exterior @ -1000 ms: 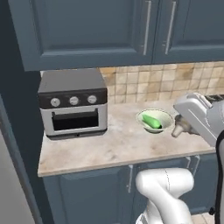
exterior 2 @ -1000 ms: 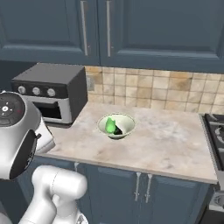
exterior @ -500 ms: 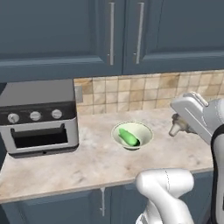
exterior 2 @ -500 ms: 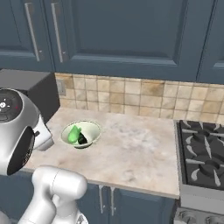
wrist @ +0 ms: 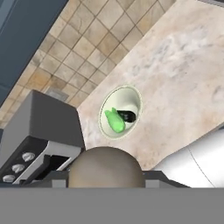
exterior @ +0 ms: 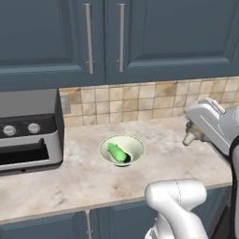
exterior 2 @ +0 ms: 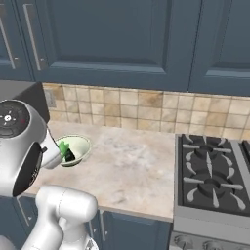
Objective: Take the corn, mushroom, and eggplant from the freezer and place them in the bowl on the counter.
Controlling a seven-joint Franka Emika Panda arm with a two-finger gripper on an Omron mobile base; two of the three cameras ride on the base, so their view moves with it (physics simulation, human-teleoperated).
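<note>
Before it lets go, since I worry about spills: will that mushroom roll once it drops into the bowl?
It will probably roll a little: the mushroom in the claw has a smooth, rounded cap. The bowl has sloped walls that would likely catch it, though the corn and eggplant take up room. It looks small, so it is probably light.

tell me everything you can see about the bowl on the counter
The bowl is round, shallow and pale cream-green, standing upright on the beige marbled counter between the toaster oven and the stove. Inside lie the bright green corn and the dark eggplant, side by side. Nothing else touches it.
</note>
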